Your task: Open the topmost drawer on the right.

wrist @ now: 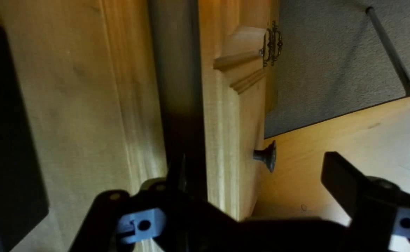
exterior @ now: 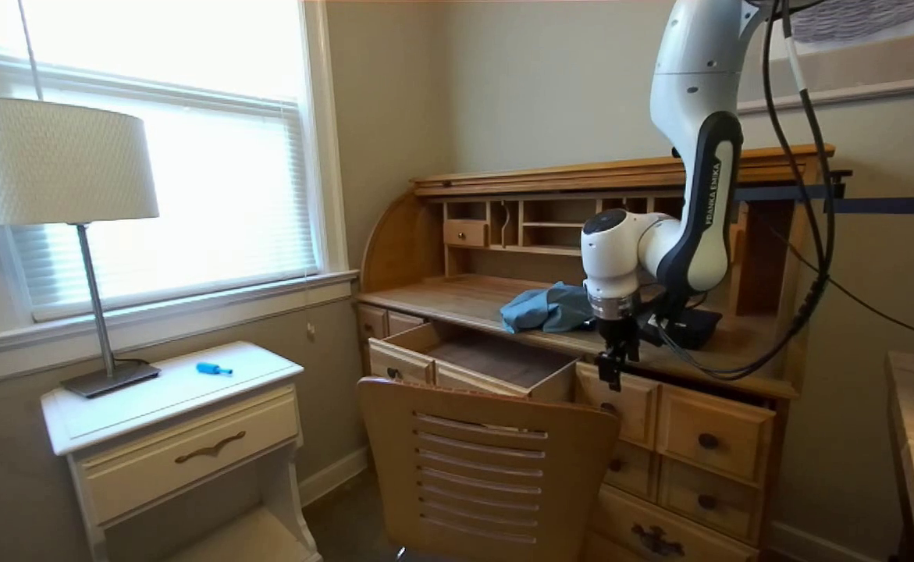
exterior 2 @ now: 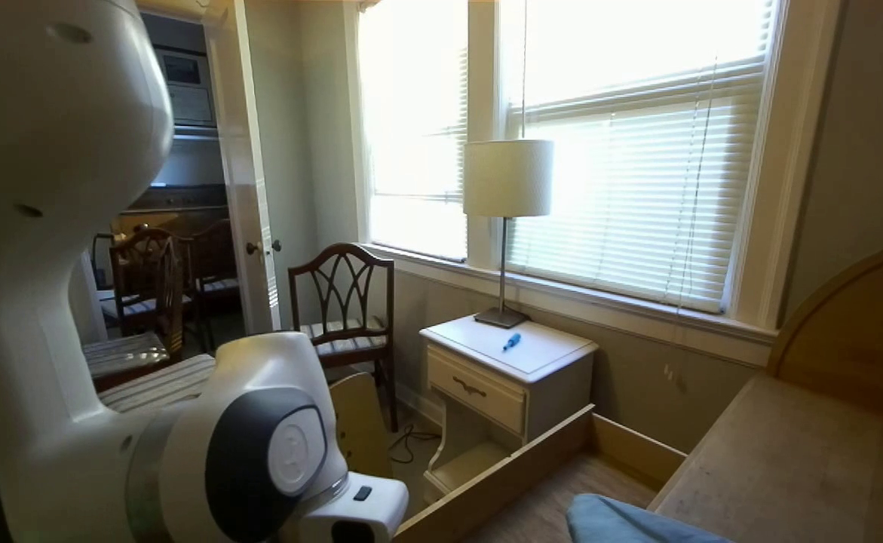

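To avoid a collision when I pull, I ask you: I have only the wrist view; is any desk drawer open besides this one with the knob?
Observer: Yes, beside the knobbed drawer, a wider drawer is pulled out, in an exterior view.
Operator: What stands before the desk?
Observer: A wooden chair with a slotted back.
Operator: Does anything tall stand elsewhere?
Observer: Yes, a lamp stands on the white nightstand, in both exterior views.
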Robot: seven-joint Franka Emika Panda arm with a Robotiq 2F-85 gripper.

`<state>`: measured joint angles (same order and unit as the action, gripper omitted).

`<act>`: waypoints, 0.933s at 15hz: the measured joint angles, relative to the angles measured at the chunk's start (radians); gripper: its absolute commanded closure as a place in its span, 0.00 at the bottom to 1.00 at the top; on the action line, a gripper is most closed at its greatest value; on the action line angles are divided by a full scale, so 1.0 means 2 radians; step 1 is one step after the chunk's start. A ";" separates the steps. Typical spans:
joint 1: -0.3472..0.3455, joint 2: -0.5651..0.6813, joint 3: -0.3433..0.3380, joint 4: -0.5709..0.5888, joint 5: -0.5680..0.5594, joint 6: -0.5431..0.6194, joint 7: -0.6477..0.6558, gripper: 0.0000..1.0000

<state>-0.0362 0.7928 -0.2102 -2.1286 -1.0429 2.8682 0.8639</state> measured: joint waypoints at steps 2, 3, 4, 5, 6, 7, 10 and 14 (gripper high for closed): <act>0.000 0.002 0.000 0.001 0.000 0.000 0.000 0.00; 0.002 0.005 0.000 0.001 0.000 0.000 0.000 0.00; 0.003 0.006 0.001 0.001 0.000 0.000 0.000 0.00; 0.004 0.007 0.000 0.001 0.000 -0.001 0.000 0.00; 0.004 0.008 0.000 0.001 0.000 -0.002 0.000 0.00; 0.006 0.010 -0.001 0.001 0.000 -0.005 0.000 0.00; 0.013 0.018 -0.007 0.001 0.000 -0.020 0.001 0.00; 0.014 0.035 -0.010 0.001 0.000 -0.029 -0.001 0.00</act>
<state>-0.0083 0.8633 -0.2295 -2.1259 -1.0421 2.8109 0.8613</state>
